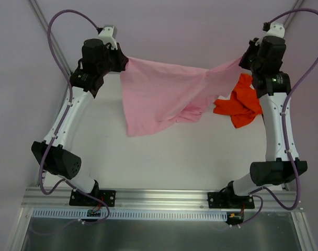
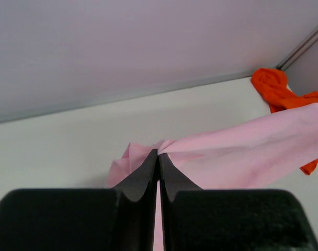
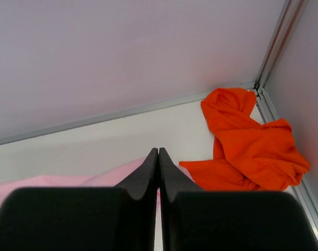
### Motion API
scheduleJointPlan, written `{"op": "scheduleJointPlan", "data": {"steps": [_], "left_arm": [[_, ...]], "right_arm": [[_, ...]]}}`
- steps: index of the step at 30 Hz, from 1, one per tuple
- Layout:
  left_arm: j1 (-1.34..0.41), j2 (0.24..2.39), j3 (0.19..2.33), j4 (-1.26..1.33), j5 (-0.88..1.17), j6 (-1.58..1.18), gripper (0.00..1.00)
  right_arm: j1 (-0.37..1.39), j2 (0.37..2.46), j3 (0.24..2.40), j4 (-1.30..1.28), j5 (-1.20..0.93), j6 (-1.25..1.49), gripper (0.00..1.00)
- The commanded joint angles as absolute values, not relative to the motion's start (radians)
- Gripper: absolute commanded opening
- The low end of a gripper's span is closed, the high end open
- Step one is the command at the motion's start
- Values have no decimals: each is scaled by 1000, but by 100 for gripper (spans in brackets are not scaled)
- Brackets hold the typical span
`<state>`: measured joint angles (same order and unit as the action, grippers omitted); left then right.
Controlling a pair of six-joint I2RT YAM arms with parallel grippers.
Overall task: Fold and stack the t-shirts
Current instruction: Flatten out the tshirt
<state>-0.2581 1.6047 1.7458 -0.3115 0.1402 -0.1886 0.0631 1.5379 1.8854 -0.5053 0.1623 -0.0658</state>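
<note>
Top external alone shows the pink t-shirt's (image 1: 159, 97) full hanging spread.

The arms (image 1: 70, 112) are white with black joints and purple cables (image 1: 48, 31); left hand (image 2: 158, 154) and right hand (image 3: 158, 151) are black.

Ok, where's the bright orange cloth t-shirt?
The bright orange cloth t-shirt lies crumpled far right in the top view, beside the right arm.
</note>
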Motion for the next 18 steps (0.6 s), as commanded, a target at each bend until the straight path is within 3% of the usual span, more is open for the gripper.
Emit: {"op": "scheduleJointPlan", "data": {"steps": [1, 13, 18], "left_arm": [[-278, 1591, 1799, -413, 60, -32, 0], [-278, 1497, 1850, -403, 49, 25, 0], [-278, 1465, 1882, -486, 40, -71, 0]], "right_arm": [[55, 1444, 1931, -456, 115, -103, 1], [55, 1361, 1898, -454, 92, -110, 1], [55, 1347, 1899, -477, 63, -114, 1]]}}
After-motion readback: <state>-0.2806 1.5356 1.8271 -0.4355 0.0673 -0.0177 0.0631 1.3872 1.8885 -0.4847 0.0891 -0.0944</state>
